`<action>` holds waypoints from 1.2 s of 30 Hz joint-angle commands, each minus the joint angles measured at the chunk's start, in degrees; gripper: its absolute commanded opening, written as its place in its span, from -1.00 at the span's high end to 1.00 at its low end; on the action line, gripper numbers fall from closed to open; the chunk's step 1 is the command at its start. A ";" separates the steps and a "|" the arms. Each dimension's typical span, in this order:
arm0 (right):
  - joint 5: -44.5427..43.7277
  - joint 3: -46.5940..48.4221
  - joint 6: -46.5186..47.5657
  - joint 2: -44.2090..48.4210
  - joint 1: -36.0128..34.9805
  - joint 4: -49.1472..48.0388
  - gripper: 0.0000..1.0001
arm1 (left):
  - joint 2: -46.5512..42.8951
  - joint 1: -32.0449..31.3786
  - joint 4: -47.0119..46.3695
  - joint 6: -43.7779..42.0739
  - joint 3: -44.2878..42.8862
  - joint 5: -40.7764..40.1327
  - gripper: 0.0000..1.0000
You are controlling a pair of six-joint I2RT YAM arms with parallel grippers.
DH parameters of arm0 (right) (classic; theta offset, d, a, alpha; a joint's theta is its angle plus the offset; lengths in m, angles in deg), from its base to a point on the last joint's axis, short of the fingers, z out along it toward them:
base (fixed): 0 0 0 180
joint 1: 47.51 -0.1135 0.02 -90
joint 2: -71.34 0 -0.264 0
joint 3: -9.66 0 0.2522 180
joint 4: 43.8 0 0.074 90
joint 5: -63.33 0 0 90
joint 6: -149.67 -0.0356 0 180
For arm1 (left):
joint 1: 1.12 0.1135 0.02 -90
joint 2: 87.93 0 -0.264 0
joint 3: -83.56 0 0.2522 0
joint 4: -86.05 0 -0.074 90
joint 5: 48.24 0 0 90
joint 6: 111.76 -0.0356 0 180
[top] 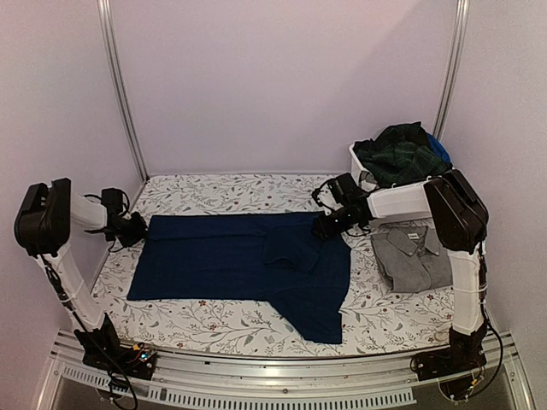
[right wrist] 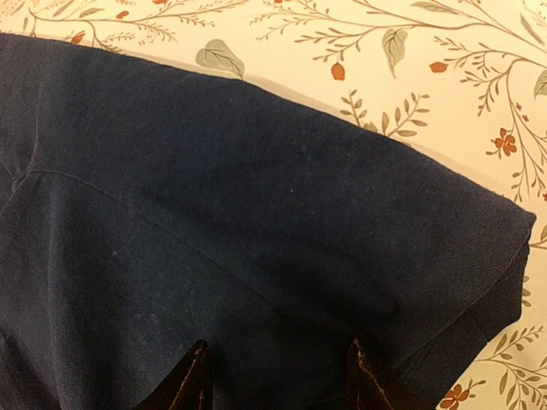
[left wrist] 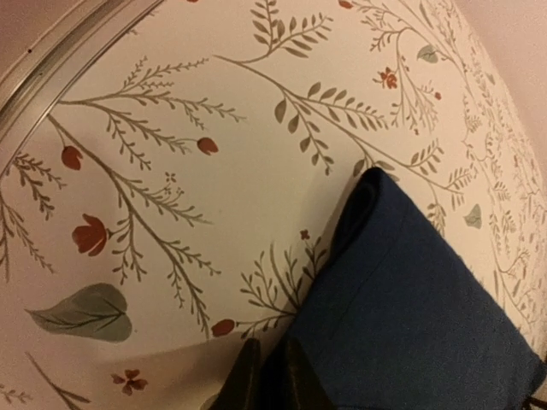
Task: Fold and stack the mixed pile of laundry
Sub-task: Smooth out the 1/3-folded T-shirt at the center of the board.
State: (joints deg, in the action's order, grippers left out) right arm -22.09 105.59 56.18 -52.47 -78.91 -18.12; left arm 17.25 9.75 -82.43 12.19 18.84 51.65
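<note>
A navy blue garment [top: 248,260] lies spread flat across the middle of the floral table cloth. My left gripper [top: 137,229] is at its left edge. In the left wrist view the fingers [left wrist: 248,384] are close together, and the navy edge [left wrist: 410,299] runs in between them. My right gripper [top: 329,226] is low over the garment's upper right part, and its fingertips [right wrist: 195,376] stand wide apart over the navy sleeve [right wrist: 256,213], holding nothing. A folded grey collared garment [top: 414,256] lies at the right. A dark green plaid garment [top: 400,158] sits in the bin.
A white plastic bin [top: 357,162] stands at the back right corner, with a bit of blue cloth [top: 438,149] in it. Metal frame posts [top: 120,85] rise at the back left and back right. The table's metal rail [top: 282,384] runs along the near edge.
</note>
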 commanded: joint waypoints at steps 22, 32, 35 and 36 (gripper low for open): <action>5.51 1.58 1.11 6.54 0.40 8.47 -0.10 | -10.38 -6.43 -0.59 -3.83 -0.95 0.33 -0.06; 16.33 -16.17 -6.80 23.00 -2.44 4.34 0.07 | -13.29 -35.28 -5.72 -13.37 1.30 4.81 0.15; 17.90 -20.13 -10.69 22.77 -2.61 2.32 0.08 | -10.35 -42.06 -6.39 -16.46 -0.46 3.86 0.15; 17.90 -21.30 -11.86 22.57 -2.57 0.94 0.08 | -9.01 -44.47 -5.66 -17.87 -1.64 2.22 0.15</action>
State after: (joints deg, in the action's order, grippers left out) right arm -7.60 89.33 50.65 -28.67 -81.73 -14.36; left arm 4.36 -28.50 -87.48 0.87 19.14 55.61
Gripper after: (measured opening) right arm 0.462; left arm 0.423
